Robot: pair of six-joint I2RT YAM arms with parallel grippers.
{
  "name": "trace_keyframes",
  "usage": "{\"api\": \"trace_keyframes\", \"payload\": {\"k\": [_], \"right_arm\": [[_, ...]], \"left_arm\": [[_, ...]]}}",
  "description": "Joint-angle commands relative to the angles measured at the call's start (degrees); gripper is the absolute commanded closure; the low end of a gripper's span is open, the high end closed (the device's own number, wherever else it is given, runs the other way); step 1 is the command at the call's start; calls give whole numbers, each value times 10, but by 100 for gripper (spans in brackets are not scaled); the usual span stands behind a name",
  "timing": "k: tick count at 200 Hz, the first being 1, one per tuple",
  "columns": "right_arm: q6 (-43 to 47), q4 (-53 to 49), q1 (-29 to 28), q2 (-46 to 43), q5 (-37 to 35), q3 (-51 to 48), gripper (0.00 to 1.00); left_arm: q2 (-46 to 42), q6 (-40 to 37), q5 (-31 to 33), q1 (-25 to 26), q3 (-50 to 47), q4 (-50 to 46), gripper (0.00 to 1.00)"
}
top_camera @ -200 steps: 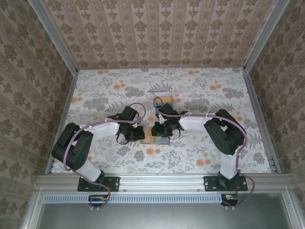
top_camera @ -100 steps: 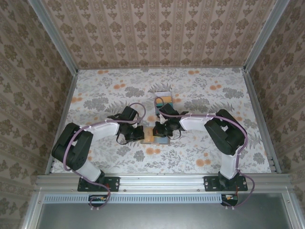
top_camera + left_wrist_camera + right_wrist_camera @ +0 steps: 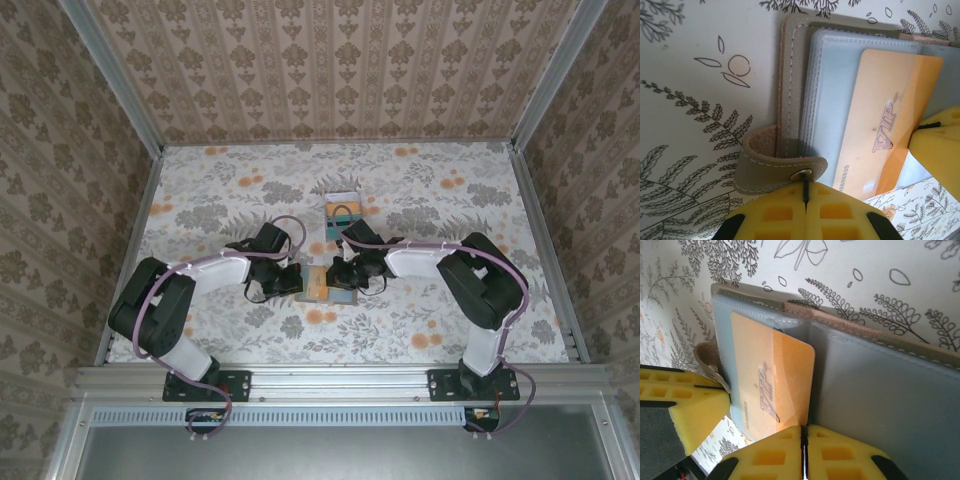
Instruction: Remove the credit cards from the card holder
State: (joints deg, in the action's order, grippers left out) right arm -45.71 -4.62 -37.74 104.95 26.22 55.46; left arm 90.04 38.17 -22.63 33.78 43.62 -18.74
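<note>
The right tool point(image 3: 804, 440), slightly open by the thin orange-tan plastic card point(image 3: 767, 380), has shifted rightward, likely freeing it; the left tool point(image 3: 805, 200) clamps the strap of the olive-grey wallet point(image 3: 789, 65).

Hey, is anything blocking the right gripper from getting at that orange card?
Nothing visible does. The right gripper is slightly open by the orange card at its edge. The left gripper pinches the card holder by its strap, off to one side.
</note>
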Motion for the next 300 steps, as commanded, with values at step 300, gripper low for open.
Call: {"api": "trace_keyframes", "payload": {"k": [300], "right_arm": [[83, -143, 56, -152, -34, -32, 100]], "left_arm": [[-10, 8, 25, 8, 2, -35, 100]]}}
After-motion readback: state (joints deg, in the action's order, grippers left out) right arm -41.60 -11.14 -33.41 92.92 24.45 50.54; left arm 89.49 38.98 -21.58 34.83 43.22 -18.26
